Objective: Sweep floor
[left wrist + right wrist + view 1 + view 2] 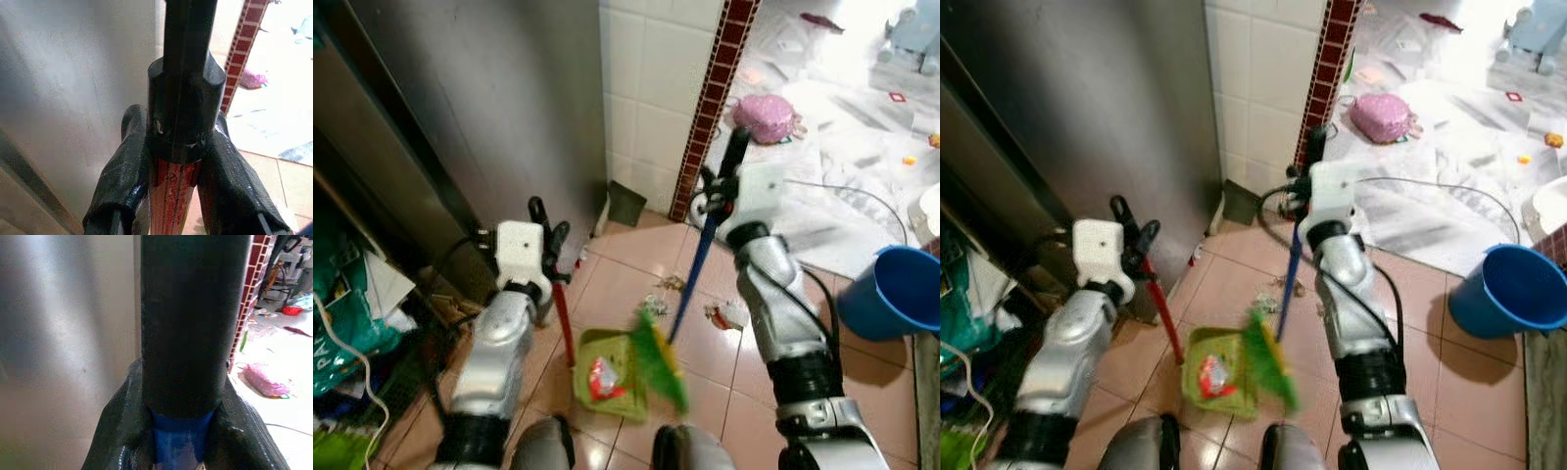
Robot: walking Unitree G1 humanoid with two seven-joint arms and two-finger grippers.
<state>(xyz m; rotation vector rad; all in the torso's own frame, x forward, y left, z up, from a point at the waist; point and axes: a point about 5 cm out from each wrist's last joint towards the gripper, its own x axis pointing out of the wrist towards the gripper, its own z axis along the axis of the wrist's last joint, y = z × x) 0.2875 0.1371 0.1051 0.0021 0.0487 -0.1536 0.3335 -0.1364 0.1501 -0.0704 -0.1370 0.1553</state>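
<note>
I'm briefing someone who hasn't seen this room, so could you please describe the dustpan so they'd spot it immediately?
Start at the tiled wall corner and come down the pink floor tiles toward the robot's feet. The dustpan lies there, held by the left gripper on its red handle. It's the flat lime-green tray with a red wrapper inside, beside the blue-handled broom.

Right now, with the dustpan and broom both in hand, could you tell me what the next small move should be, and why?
Probably a short stroke of the broom toward the dustpan, taking in the scraps on the tiles beside the right arm. One red wrapper already lies in the pan, the left end effector holds its red handle, and the right end effector grips the blue broomstick.
</note>
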